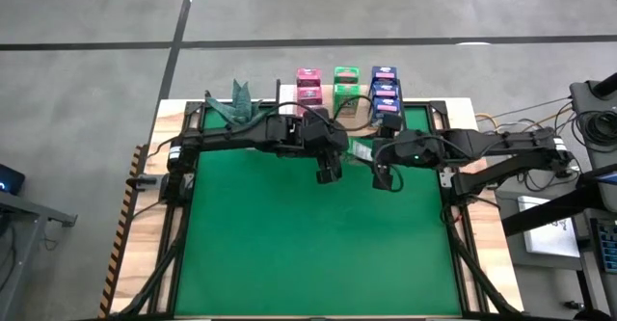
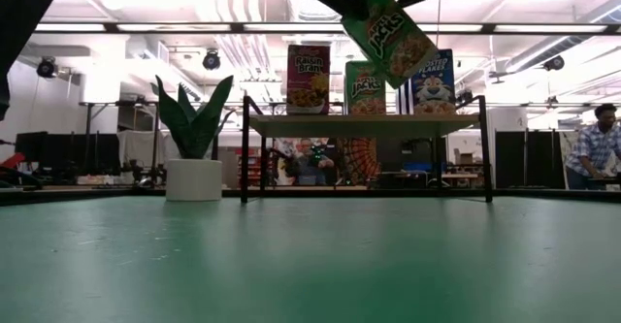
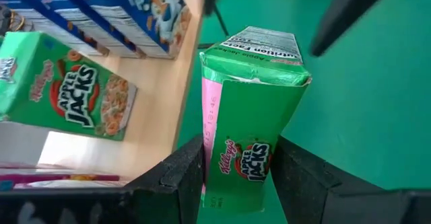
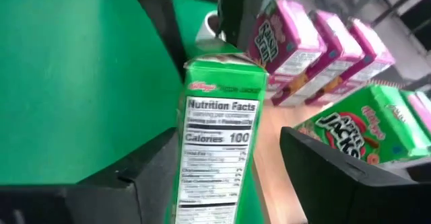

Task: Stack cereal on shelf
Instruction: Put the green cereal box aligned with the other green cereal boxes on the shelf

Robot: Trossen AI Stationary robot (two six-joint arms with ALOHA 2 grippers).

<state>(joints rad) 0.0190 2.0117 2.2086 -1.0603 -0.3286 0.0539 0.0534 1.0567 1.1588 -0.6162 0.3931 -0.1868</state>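
- 8 cartons appear to stand on the shelf [image 1: 424, 109] in the high view, in 3 columns: pink boxes [image 1: 308, 84], green boxes [image 1: 345, 82] and blue boxes [image 1: 386, 88]. The green column looks 1 short, so my judgement is that 1 carton is left to place and the task is nearly done.
- Same view: the left gripper [image 1: 328, 172] and right gripper [image 1: 384, 178] meet over the green mat [image 1: 308, 244], just in front of the shelf, with the last green carton [image 1: 361, 148] between the 2 arms.
- Low view: that carton [image 2: 390, 35] hangs tilted in the air above and in front of the shelf [image 2: 364, 125]; a pink box [image 2: 308, 78], a green box [image 2: 364, 88] and a blue box [image 2: 433, 82] stand upright on the board. A potted plant [image 2: 193, 134] sits beside the shelf.
- Left wrist view: the left gripper's 2 fingers [image 3: 176, 173] pinch the green carton [image 3: 249, 123] by its lower sides; it is bright green with a pink edge strip and an Apple Jacks logo, its top flap slightly creased.
- Right wrist view: the right gripper's fingers [image 4: 323, 163] stand spread on either side of the carton [image 4: 215, 143], apart from it, so it looks let go on this side; the nutrition panel faces this camera.
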